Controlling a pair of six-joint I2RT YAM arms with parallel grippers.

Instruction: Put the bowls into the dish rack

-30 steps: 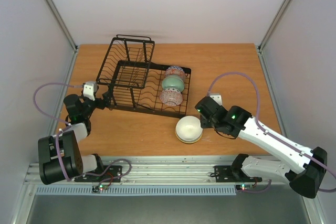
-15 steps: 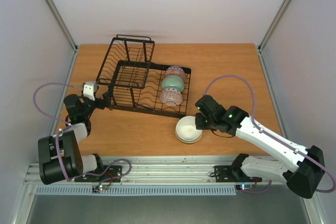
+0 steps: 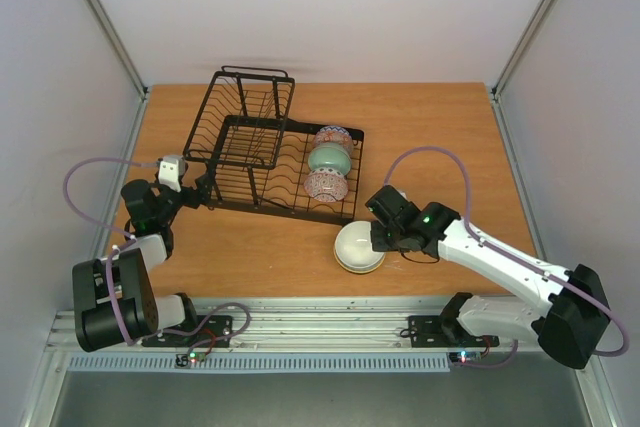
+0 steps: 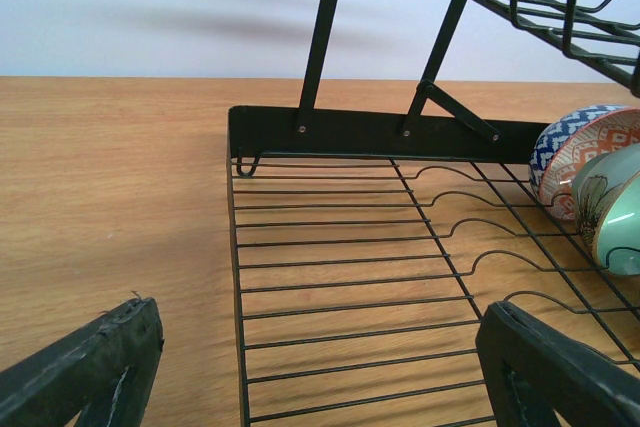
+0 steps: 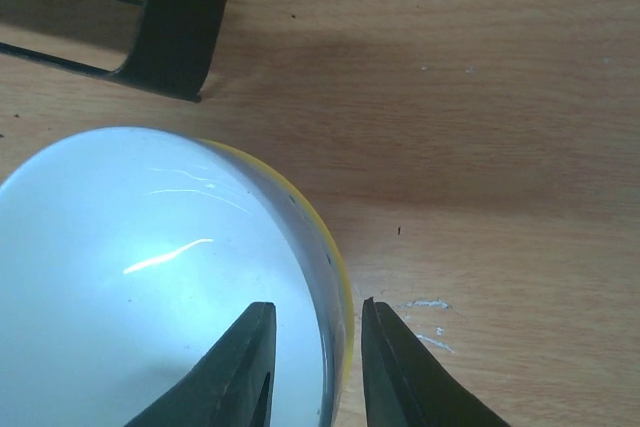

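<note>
Top view. The rack (image 3: 262, 142) is set on the worktop (image 3: 440, 127), left of centre. Three bowls are stood on edge in a row at its right end: blue bowl (image 3: 333, 137) farthest, green bowl (image 3: 330, 158) in the middle, red bowl (image 3: 326, 185) nearest. The cream bowl (image 3: 357, 247) is seen on the worktop, outside the rack and just beside its near right corner. The right pincer (image 3: 378, 237) is placed at this bowl's right rim. The left pincer (image 3: 206, 190) is held at the rack's near left corner.

Left wrist view. The fingers (image 4: 90, 367) are spread wide and nothing is gripped. The rack's flat tray wires are seen between them. Patterned bowls and the green bowl are seen at the right edge.

Right wrist view. The fingers (image 5: 235, 377) are drawn nearly together, one inside the cream bowl and one outside. The rim is caught in the narrow gap. Whether it is pinched cannot be told.
</note>
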